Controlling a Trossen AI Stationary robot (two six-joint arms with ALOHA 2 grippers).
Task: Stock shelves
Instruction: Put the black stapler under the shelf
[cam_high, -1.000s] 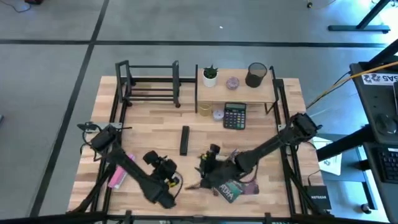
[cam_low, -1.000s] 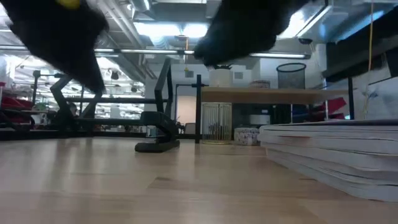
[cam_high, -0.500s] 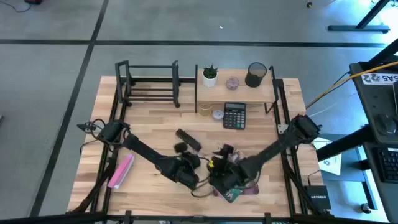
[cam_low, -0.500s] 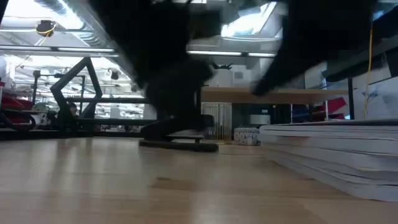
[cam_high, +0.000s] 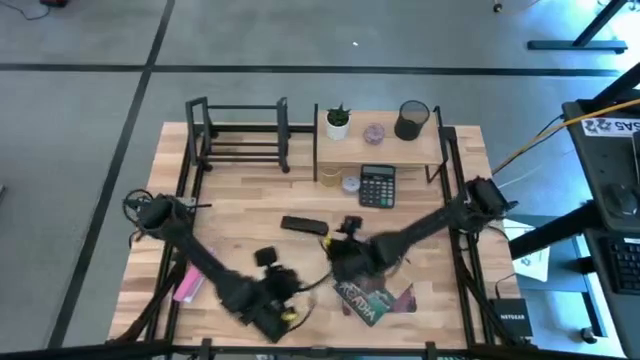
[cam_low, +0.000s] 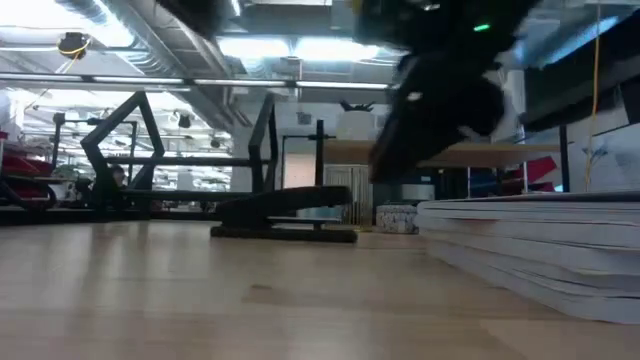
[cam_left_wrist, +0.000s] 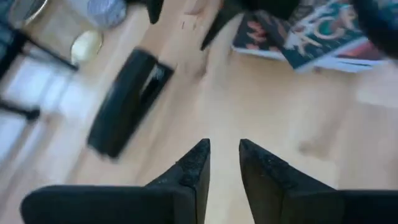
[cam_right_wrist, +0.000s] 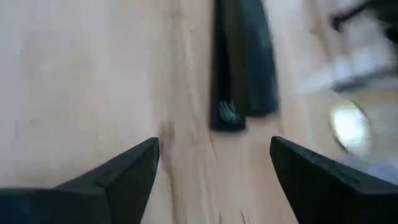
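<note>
Landmark: the black stapler (cam_high: 303, 225) lies flat on the bare wood of the tabletop (cam_high: 240, 200), apart from everything else.
Stapler's long axis: roughly across the table, side to side in the high view, tipped only a little.
Right gripper (cam_high: 347, 232): just beside the stapler's right-hand end, facing along its length; in the right wrist view the fingers (cam_right_wrist: 134, 171) stand spread wide with the stapler (cam_right_wrist: 242, 59) straight ahead between their lines, and nothing is held.
Left gripper (cam_high: 268, 262): nearer the front edge than the stapler and well short of it; in the left wrist view its fingers (cam_left_wrist: 193, 165) are almost closed, with a thin gap and nothing between them, and the stapler (cam_left_wrist: 124, 102) lies off to one side.
Nearer arm: the right one, by my reading, and it is already lined up with the stapler's long axis.
Wooden shelf (cam_high: 380, 148): behind the stapler, toward the back right; its upper board carries a small potted plant (cam_high: 338, 121) and a black mesh cup (cam_high: 410, 120), and a calculator (cam_high: 377, 185) sits at its foot.
Black rack (cam_high: 240, 135): behind the stapler, toward the back left, with nothing on its bars that I can make out.
Magazines (cam_high: 375, 298): a low stack in front of the stapler, to its right.
Likely next: the right gripper closes across the stapler's width.
</note>
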